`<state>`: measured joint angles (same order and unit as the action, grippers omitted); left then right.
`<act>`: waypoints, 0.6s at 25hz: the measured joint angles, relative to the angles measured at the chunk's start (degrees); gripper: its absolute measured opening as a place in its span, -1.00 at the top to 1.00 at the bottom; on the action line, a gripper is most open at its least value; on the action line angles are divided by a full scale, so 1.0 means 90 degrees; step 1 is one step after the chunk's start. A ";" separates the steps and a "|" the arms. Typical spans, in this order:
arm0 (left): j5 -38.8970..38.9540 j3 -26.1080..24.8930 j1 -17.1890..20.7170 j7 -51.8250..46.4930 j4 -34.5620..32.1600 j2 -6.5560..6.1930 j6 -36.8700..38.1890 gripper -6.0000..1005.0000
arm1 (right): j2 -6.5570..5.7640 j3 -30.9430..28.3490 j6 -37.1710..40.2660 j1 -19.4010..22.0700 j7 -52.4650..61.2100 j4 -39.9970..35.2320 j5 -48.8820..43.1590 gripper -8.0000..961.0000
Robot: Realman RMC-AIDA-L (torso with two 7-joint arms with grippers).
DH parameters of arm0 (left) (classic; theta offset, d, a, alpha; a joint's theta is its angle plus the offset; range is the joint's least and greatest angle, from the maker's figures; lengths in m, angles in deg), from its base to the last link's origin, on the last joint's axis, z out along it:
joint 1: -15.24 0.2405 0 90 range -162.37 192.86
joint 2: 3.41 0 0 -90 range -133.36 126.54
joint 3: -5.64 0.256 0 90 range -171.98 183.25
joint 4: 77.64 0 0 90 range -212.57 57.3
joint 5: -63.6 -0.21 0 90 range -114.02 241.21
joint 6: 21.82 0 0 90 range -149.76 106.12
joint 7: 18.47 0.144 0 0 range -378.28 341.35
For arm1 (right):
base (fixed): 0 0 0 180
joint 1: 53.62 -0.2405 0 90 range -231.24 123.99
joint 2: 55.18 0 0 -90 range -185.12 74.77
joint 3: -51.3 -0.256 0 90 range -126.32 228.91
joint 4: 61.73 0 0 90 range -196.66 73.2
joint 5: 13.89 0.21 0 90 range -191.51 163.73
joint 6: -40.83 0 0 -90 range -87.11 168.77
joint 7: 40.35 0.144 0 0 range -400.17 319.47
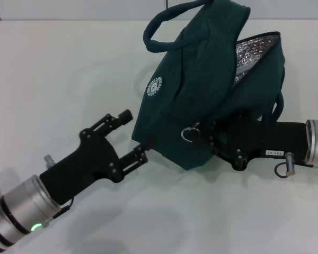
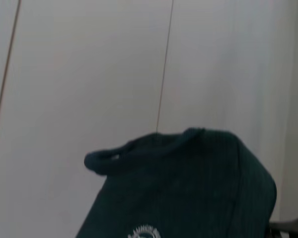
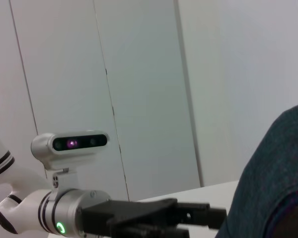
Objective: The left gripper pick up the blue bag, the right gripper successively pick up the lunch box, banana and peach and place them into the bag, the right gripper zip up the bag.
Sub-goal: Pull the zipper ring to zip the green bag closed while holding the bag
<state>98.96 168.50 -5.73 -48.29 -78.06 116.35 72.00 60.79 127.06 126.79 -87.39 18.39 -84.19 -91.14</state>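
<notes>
Left gripper (image 1: 131, 136) sits just left of the blue bag (image 1: 201, 90), fingers spread, one high by the bag's side, one low touching its bottom left corner. I read it as not clamped on anything; it holds nothing I can see.

Bag stands on the white table (image 1: 53, 69), leaning, handle loop (image 1: 169, 26) up at the top left. White round logo (image 1: 156, 87) faces the left arm. Mouth on the bag's right side gapes, silver lining (image 1: 254, 55) showing, so the zip isn't closed.

Right gripper (image 1: 201, 135) is pressed against the bag's lower front, by the metal ring (image 1: 190, 133). Fingertips at the fabric, closed on a pinch of it.

No lunch box, banana or peach on the table around the bag. My guess: they're already inside, though I can't see the contents. If so, packing is done and zipping is what's left. Left arm would need a grip on the bag first, I'd say.
</notes>
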 joint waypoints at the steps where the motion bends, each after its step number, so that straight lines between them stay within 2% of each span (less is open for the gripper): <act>1: -0.0115 0.0000 -0.0066 -0.0002 -0.0007 0.0001 -0.0109 -0.44 | 0.0002 0.0000 0.0000 0.0002 0.0004 0.0001 0.0000 0.95; 15: -0.0117 -0.0001 -0.0417 -0.0001 -0.0077 0.0023 -0.0543 -0.19 | 0.0005 0.0010 0.0054 0.0077 0.0057 0.0005 -0.0003 0.95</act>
<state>97.90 168.49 -9.48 -48.30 -78.75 116.56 67.11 60.84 127.14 127.28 -86.70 18.90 -84.14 -91.17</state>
